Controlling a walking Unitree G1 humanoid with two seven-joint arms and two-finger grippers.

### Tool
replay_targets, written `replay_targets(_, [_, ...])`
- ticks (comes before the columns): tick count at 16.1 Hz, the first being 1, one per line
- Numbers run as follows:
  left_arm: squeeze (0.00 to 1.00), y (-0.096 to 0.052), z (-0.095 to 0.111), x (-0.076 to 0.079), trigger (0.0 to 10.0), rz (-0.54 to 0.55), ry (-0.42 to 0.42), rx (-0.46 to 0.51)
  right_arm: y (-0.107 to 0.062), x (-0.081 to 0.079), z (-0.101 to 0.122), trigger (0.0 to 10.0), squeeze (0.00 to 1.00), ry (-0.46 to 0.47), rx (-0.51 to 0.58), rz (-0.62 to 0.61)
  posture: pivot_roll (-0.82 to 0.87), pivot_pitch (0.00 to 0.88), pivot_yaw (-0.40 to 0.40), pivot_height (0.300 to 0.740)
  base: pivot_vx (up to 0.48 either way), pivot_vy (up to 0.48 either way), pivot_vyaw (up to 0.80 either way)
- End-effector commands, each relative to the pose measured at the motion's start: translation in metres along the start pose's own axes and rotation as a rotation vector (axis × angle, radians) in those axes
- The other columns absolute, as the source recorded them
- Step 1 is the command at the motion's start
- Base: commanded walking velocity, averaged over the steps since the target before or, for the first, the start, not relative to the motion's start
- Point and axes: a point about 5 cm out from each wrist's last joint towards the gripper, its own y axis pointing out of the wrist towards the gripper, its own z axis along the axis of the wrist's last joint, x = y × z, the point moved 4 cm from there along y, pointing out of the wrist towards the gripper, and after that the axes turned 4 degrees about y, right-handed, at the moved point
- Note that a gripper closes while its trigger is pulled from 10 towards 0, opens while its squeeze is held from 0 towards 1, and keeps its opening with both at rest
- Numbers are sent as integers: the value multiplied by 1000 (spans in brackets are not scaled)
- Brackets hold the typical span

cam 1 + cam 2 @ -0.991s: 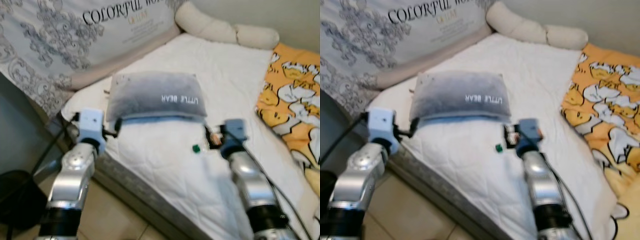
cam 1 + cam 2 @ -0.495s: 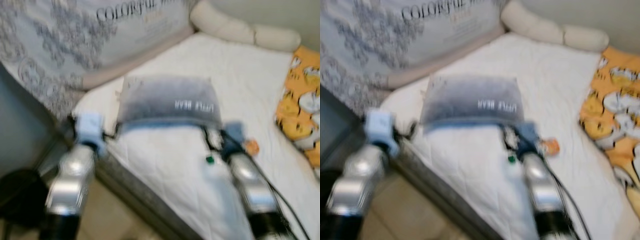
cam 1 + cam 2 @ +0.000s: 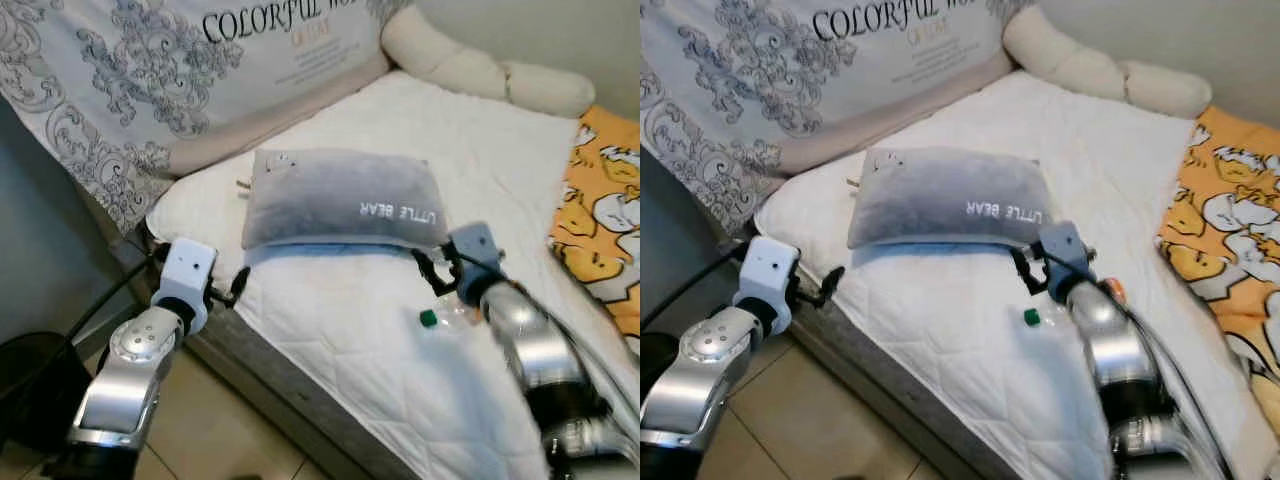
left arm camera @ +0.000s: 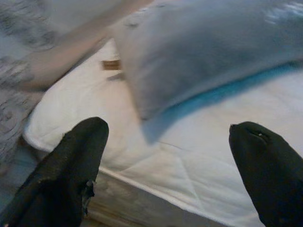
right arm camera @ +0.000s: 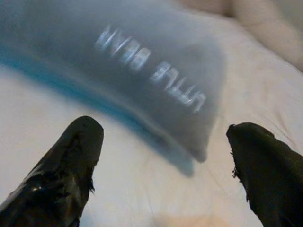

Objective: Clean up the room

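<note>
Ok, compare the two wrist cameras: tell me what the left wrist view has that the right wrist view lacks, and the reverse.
Left wrist view: the bed's front edge, a small brown tag beside the grey pillow's corner, and patterned bedding behind it.
Right wrist view: the pillow's full white lettering and a cream bolster beyond it.
Both: the grey pillow with its blue underside lying on the white quilted sheet, seen between open black fingers, the left gripper and the right gripper each facing it.

one grey pillow (image 3: 340,197), one patterned quilt (image 3: 180,70), one cream bolster (image 3: 480,70), one orange cartoon blanket (image 3: 605,230) and one green-capped bottle (image 3: 445,315) lie on one bed (image 3: 350,340).
</note>
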Motion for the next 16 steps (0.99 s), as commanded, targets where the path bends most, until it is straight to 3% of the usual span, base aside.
replay_targets(1, [0,1,0,4,10000,-53,29,-15,3,-3,-8,10000,1000,-80,-57,72,137,0,-35,740,0,0,0])
replay_targets(3, [0,-2,-2,7,10000,-191,93,-40,9,7,-12,10000,1000,-325,-192,201,143,0,-29,740,0,0,0])
replay_targets(6, [0,-6,-3,8,10000,-289,154,-70,5,15,-27,10000,1000,-513,-364,327,164,0,-37,740,0,0,0])
replay_targets(7, [0,-8,-3,8,10000,-327,177,-82,-2,23,-37,10000,1000,-665,-470,394,167,0,-34,740,0,0,0])
replay_targets(9, [0,-13,-7,11,10000,-376,191,-105,-4,29,-43,10000,1000,-792,-523,416,174,0,-31,740,0,0,0])
replay_targets(10, [0,-18,-11,14,10000,-413,207,-124,-6,30,-51,10000,255,-841,-568,435,186,0,-35,740,0,0,0])
replay_targets(11, [0,-20,-12,16,10000,-427,213,-129,-9,30,-57,10000,0,-867,-597,452,189,0,-37,740,0,0,0])
replay_targets(13, [0,-25,-14,25,10000,-464,211,-139,-16,32,-72,10000,0,-948,-655,467,192,0,-34,740,0,0,0])
replay_targets(16, [0,-31,-16,29,10000,-484,210,-148,-16,34,-76,10000,0,-1002,-655,444,200,0,-28,740,0,0,0])
